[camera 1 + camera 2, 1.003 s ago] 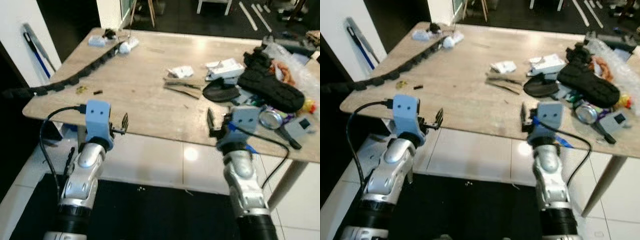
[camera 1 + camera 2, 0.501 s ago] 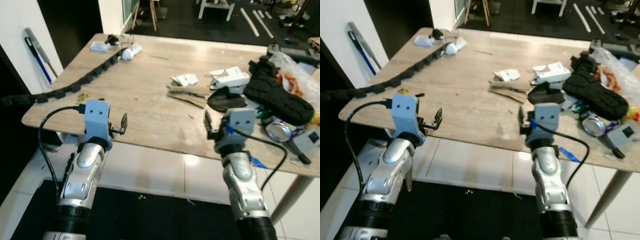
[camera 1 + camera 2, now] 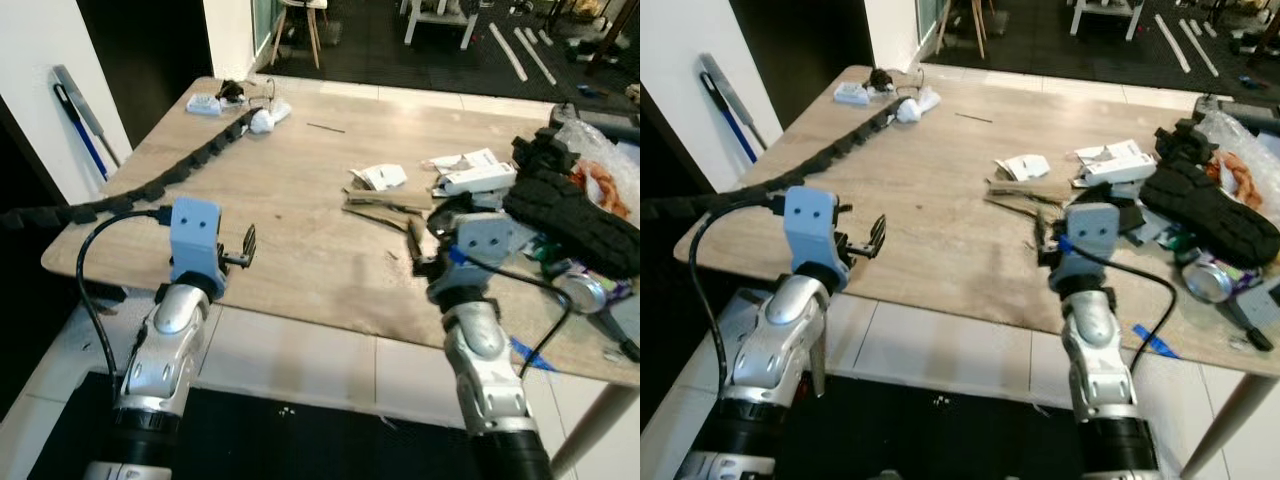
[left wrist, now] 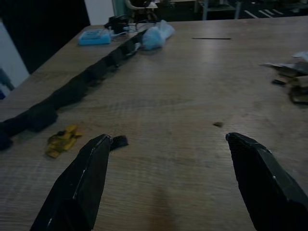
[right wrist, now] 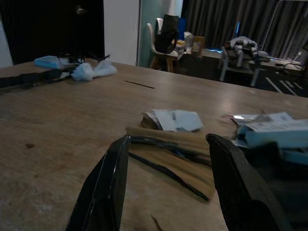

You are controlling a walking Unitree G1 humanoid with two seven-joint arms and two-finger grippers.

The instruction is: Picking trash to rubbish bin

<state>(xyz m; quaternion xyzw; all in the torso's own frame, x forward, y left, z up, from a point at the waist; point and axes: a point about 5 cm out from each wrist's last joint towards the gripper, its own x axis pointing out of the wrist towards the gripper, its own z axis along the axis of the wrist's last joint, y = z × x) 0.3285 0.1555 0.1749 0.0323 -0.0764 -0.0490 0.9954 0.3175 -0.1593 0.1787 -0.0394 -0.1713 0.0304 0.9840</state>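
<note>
Right wrist view: right pincer (image 5: pixel 166 185) spread wide before flat cardboard strips (image 5: pixel 178 144) (thin, hard to pinch); likely to slide along surface (image 3: pixel 290 190).

Head views bright, sharp; wrist views dim (background soft), tabletop (image 3: pixel 300 200) glare-free.

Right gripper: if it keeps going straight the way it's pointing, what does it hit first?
Probably nothing on the table: the flat brown cardboard scraps lie ahead of and below the open right gripper. The folded white paper lies just behind them. Depth is uncertain, so the fingers may pass above the scraps.
</note>
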